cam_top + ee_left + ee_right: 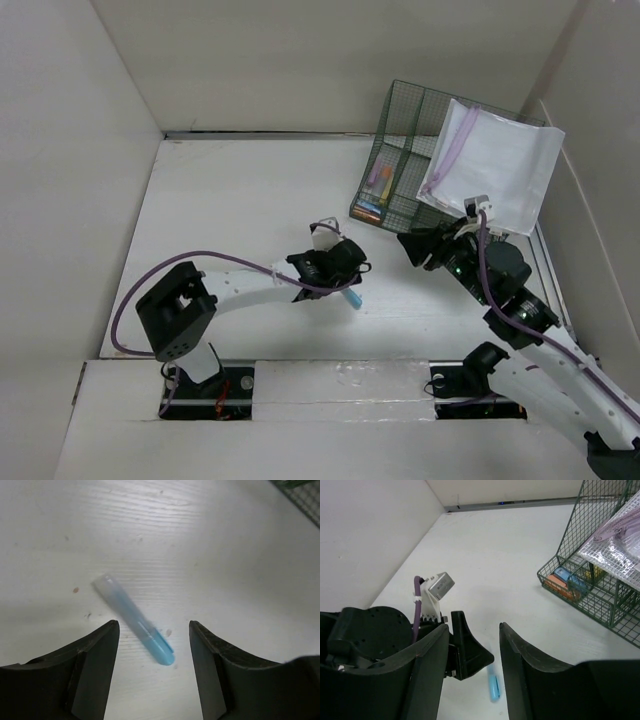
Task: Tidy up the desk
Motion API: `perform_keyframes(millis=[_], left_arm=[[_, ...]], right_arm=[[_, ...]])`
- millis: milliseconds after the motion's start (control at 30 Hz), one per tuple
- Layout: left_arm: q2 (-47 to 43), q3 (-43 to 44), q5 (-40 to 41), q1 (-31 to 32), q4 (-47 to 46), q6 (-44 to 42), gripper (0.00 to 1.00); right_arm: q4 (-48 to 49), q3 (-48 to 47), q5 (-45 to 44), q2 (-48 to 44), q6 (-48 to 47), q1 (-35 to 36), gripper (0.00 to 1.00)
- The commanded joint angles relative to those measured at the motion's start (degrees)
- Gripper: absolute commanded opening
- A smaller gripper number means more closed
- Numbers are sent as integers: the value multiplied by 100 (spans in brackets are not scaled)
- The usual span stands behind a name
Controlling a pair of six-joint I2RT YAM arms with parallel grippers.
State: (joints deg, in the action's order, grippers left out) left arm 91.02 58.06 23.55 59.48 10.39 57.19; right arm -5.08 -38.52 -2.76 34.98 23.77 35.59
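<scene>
From above, the left hand (348, 280) hangs over a pen (353, 298) on the worktop (250, 200). Left wrist: it is released, straddling the pen (no contact). Right wrist: the right hand (475, 630), released, empty. We judge pickup underway: lower, then clench.

The desk (250, 200) is matte white; the marker (134, 620) is pale blue with a frosted end. The basket (400, 115) is green mesh, its pouch (495, 165) whitish with a lilac zip
</scene>
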Motion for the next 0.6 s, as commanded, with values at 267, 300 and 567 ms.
perform_keyframes(millis=[267,300,567], left_arm=[[-15,-445,131,116,419,996,57],[64,-375,176,116,559,1109,58],[548,118,422,371,639,1198,60]], right_arm=[[324,73,162,-352,5,-35,51],[324,73,180,-343,5,-35,51],[350,108,408,-308,5,-35,51]])
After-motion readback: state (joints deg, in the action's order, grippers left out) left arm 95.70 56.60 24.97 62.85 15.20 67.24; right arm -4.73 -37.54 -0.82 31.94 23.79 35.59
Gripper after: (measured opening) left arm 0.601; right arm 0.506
